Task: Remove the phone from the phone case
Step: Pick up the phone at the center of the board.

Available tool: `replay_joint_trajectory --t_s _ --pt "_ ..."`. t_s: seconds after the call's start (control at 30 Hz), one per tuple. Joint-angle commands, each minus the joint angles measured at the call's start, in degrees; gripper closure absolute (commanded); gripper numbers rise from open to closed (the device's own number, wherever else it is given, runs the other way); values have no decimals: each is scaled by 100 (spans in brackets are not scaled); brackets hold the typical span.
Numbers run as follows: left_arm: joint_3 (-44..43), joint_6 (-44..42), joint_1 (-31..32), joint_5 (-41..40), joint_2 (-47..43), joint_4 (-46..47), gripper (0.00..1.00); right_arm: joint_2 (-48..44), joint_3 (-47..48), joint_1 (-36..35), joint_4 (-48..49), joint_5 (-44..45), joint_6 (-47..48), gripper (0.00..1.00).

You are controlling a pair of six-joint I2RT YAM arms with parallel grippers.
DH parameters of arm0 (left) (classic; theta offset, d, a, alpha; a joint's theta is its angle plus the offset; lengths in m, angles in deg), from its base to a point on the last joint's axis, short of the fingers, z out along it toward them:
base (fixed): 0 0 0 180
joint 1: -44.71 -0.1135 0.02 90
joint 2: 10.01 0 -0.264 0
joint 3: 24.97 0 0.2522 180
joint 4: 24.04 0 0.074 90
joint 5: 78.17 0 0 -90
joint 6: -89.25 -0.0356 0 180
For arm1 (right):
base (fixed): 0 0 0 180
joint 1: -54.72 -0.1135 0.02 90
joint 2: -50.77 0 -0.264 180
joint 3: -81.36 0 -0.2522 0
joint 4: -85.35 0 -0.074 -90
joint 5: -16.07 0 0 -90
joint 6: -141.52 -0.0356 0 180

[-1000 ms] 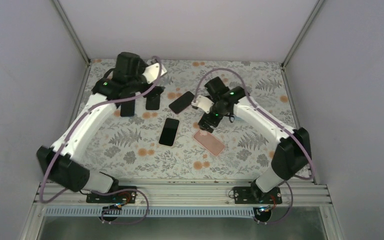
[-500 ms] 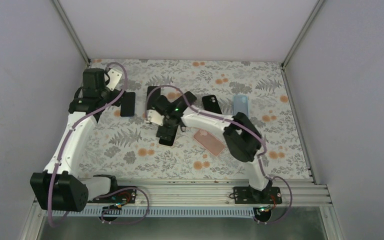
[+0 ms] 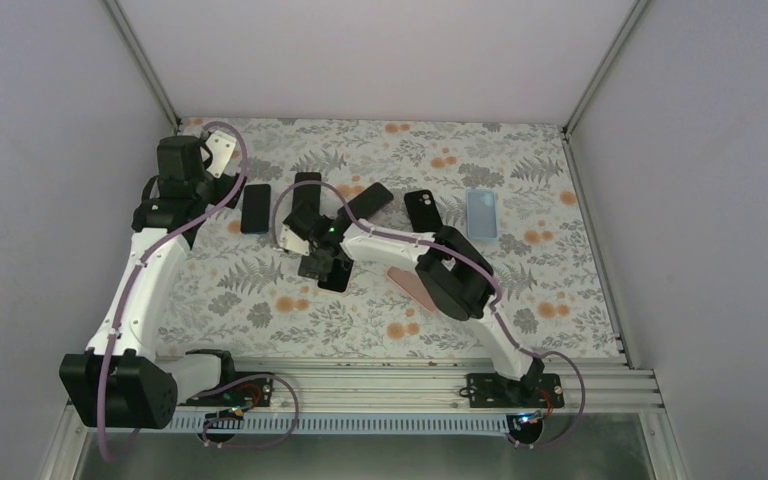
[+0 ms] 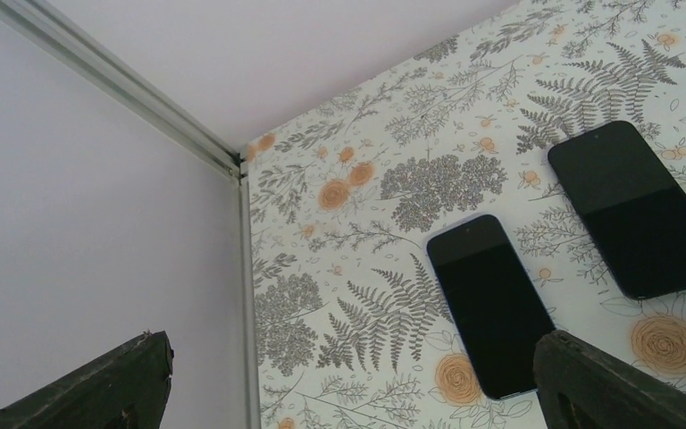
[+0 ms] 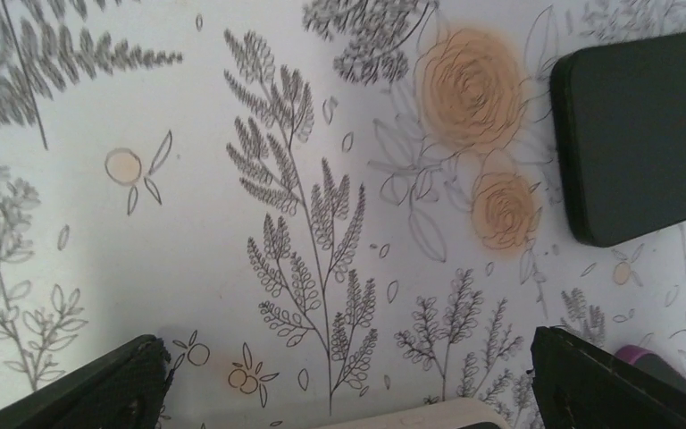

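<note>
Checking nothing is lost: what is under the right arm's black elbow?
A pink phone case flat on the floral tablecloth; only its left part shows, the elbow covers the rest.

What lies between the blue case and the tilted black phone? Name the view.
A black handset, camera side up, lies between the blue case and the tilted phone; the top view shows it.

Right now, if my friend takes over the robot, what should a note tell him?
Left gripper: open, empty, near the far left corner.
Right gripper: open, empty, over the middle of the table by a dark phone.
Pink case lies partly under the right arm; blue case farther back.
Done: nothing gripped yet.
Left: grip a cased phone, pull the phone out.
</note>
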Motion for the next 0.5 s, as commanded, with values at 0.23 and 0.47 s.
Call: replay_joint_trajectory --t_s 0.23,0.47 --pt "-28 157 -64 177 37 -12 0 -954 -1792 -63 290 434 394 0" --pt "-122 192 -84 231 62 -93 0 -1777 -2910 29 481 894 424 0"
